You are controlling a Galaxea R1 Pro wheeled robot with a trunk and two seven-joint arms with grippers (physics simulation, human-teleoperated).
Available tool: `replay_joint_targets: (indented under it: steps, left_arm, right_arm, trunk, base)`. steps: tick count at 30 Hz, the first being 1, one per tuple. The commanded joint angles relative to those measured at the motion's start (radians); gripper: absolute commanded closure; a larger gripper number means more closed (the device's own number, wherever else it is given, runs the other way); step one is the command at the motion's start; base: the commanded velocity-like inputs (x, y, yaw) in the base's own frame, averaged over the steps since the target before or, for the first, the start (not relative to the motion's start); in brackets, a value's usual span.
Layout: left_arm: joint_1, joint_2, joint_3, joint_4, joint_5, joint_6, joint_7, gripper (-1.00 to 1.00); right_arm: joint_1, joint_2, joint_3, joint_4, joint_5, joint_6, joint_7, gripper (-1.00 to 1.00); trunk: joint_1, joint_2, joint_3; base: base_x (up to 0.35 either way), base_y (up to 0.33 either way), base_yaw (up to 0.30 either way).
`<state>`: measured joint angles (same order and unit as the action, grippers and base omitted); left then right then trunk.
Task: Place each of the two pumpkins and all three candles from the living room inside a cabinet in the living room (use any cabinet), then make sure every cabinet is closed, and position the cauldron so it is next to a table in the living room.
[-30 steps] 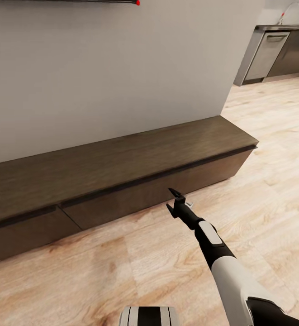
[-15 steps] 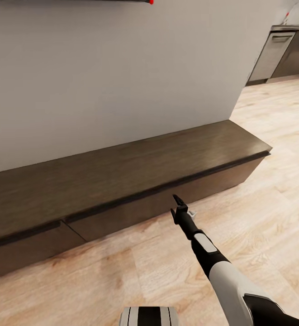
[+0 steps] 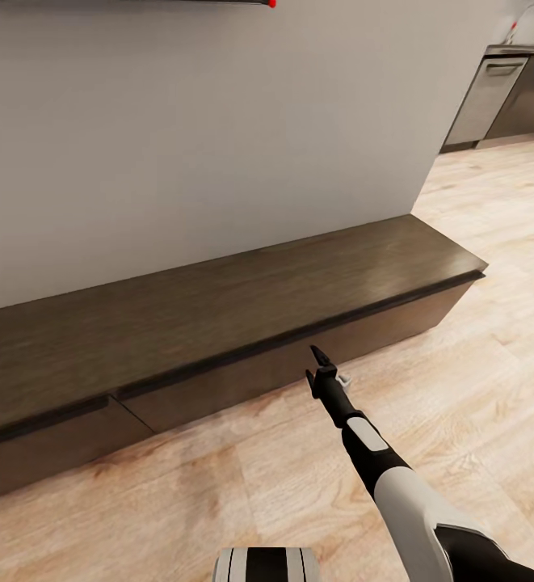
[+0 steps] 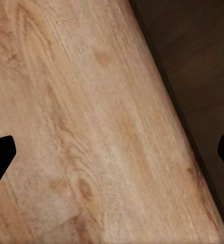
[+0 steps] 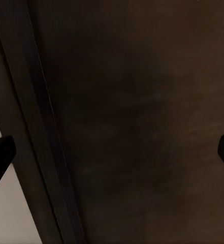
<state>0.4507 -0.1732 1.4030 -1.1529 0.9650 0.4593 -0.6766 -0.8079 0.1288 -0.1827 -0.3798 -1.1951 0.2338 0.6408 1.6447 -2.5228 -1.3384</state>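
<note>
The long, low dark-brown cabinet (image 3: 218,307) (flat handleless fronts, all shut) faces the right pincer (image 3: 321,365), spread wide, empty.

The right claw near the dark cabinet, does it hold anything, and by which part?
Nothing is held. The right claw is open and empty, pointing at the cabinet front; its fingertips stand wide apart.

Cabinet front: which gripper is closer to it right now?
Right. The right gripper is extended low, just short of the cabinet drawer front. The left gripper faces the wooden floor, cabinet at the edge of its view.
</note>
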Motion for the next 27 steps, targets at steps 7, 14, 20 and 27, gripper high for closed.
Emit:
replay_joint_targets:
  steps: [7,14,20,27]
  left_arm:
    - [0.0,-0.001,0.001,0.0,0.008,0.008,0.001,-1.0]
    - [0.0,-0.001,0.001,0.001,0.008,0.006,0.002,-1.0]
    - [-0.001,0.0,0.0,0.001,0.008,0.006,0.002,-1.0]
    - [0.0,0.0,-0.002,0.001,-0.016,0.006,0.001,-1.0]
  right_arm:
    - [0.0,0.001,-0.003,0.0,-0.009,0.009,0.003,-1.0]
    - [0.0,0.002,-0.002,-0.001,-0.002,0.008,0.003,-1.0]
    - [0.0,0.002,-0.004,-0.001,0.048,0.006,0.002,-1.0]
    - [0.0,0.002,-0.004,-0.001,0.07,0.004,0.002,-1.0]
  trunk:
    - [0.0,0.0,-0.001]
    - [0.0,0.0,-0.001]
    - [0.0,0.0,-0.001]
    - [0.0,0.0,-0.001]
  base:
    - [0.028,0.004,0.0]
    - [0.113,0.034,0.0]
    - [0.022,0.007,0.0]
    - [0.047,0.027,0.0]
